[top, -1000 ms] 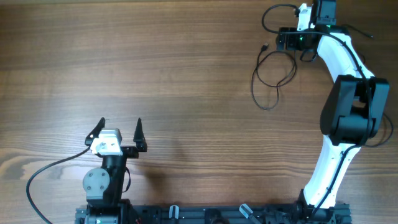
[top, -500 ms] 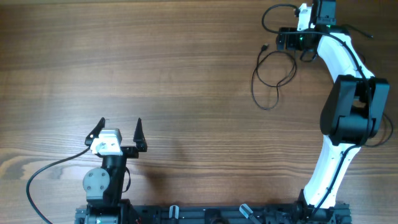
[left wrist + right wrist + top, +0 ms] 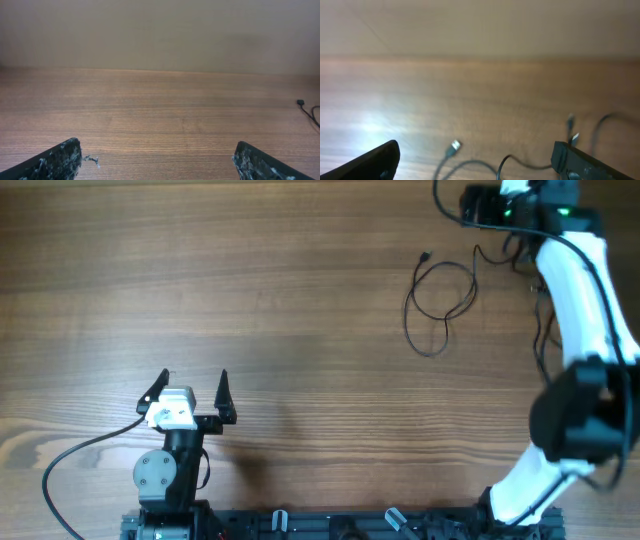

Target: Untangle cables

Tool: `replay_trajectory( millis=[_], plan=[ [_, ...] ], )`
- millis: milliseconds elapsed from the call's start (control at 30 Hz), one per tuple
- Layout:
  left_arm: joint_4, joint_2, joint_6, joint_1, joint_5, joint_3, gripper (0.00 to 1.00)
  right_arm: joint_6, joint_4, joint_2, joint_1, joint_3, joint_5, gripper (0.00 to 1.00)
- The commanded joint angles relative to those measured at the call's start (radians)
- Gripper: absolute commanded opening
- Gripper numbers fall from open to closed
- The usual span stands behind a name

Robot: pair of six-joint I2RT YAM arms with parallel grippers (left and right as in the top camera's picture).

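Observation:
Several thin black cables lie at the far right of the table. One forms a loose loop [image 3: 441,298] with a small plug end [image 3: 425,255]. More strands trail under my right arm [image 3: 542,320]. My right gripper [image 3: 472,207] is open and empty above the far strands. In the blurred right wrist view the open jaws [image 3: 476,151] frame a silver-tipped plug [image 3: 455,146], a curved cord [image 3: 520,162] and two more plug ends [image 3: 572,136]. My left gripper [image 3: 192,392] is open and empty at the near left, far from the cables. Its wrist view [image 3: 157,150] shows one plug [image 3: 300,102] at the right edge.
The wooden table [image 3: 250,290] fills most of the overhead view. A thick black wire [image 3: 70,455] runs from the left gripper to the near left. The black mounting rail [image 3: 340,525] lies along the near edge. My white right arm [image 3: 580,290] spans the right side.
My right arm has swung up and toward the far right corner, with its gripper further back. The strands near it have shifted. The looped cable and my left arm have not moved.

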Motion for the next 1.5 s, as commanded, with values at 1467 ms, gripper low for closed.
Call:
replay_trajectory(
  millis=[1467],
  plan=[
    [-0.005, -0.003, 0.020, -0.005, -0.010, -0.005, 1.00, 0.004, -0.504, -0.699, 0.003, -0.164, -0.015, 1.00]
  ],
)
